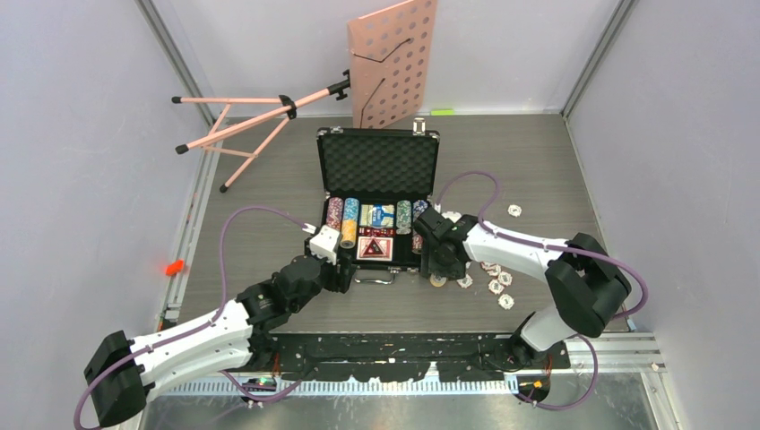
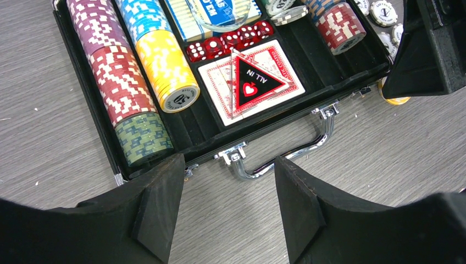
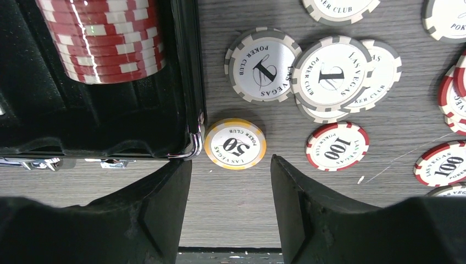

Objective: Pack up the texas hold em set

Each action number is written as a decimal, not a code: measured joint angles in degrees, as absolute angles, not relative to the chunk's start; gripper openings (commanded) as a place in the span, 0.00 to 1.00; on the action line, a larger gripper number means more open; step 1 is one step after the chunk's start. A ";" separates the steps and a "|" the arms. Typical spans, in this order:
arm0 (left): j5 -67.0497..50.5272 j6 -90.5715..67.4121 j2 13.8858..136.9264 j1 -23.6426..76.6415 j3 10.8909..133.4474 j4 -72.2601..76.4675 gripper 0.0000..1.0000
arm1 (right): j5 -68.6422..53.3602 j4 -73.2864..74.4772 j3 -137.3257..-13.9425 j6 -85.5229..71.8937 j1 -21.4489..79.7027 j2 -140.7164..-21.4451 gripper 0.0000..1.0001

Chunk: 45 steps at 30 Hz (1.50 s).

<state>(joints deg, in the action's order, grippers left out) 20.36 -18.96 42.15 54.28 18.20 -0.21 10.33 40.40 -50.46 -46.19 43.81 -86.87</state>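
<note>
At the front right corner of the open case (image 1: pixel 376 202), mid-table (image 1: pixel 269 170), an orange chip (image 3: pixel 235 143) lies flat just beside the metal edge. The right gripper (image 3: pixel 229 175) hangs over it, fingers spread and empty, likely lined up to collect it. The left gripper (image 2: pixel 228 165), also spread and empty, hovers above the handle (image 2: pixel 286 148).
</note>
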 measured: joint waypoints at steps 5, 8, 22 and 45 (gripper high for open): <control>20.36 -18.98 42.15 54.28 18.20 -0.21 0.64 | 9.98 39.29 -49.76 -45.50 43.92 -87.64 0.58; 20.36 -18.98 42.15 54.28 18.20 -0.21 0.64 | 9.65 38.46 -48.97 -44.93 44.16 -89.25 0.56; 20.27 -18.96 42.19 54.28 18.20 -0.12 0.64 | 8.58 35.44 -46.65 -46.46 44.64 -87.20 0.12; 19.22 -18.96 42.74 54.28 18.20 0.21 0.64 | 11.51 37.47 -46.74 -40.38 44.66 -81.89 0.86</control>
<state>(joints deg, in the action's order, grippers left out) 19.22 -18.96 42.74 54.28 18.20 0.21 11.51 37.47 -46.74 -40.38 44.66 -81.89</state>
